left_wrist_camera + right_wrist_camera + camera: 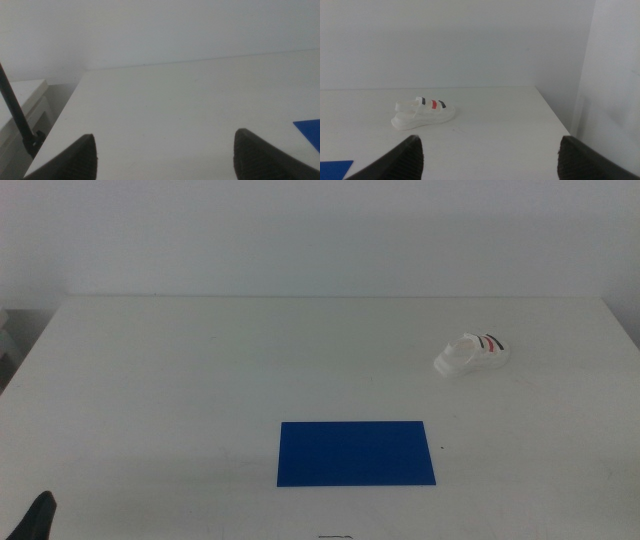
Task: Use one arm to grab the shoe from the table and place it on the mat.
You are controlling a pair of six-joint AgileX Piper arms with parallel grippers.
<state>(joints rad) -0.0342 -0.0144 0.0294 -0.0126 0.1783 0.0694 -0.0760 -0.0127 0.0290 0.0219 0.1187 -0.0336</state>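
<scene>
Right wrist view alone shows shoe (423, 113) straps sideways; both arms' fingers spread.

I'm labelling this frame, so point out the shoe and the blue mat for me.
shoe (472, 356), middle view, on its white sole near the straps.
mat (356, 453), middle view, on the centre of its blue surface.

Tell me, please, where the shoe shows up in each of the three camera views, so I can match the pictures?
Middle view: the shoe lies on the table, in the right part of the picture, beyond the blue mat.
Left wrist view: the shoe is not in it.
Right wrist view: the shoe lies ahead of the open right gripper, left of centre.
Shared landmark: the blue mat, whose corner shows in both wrist views.
</scene>
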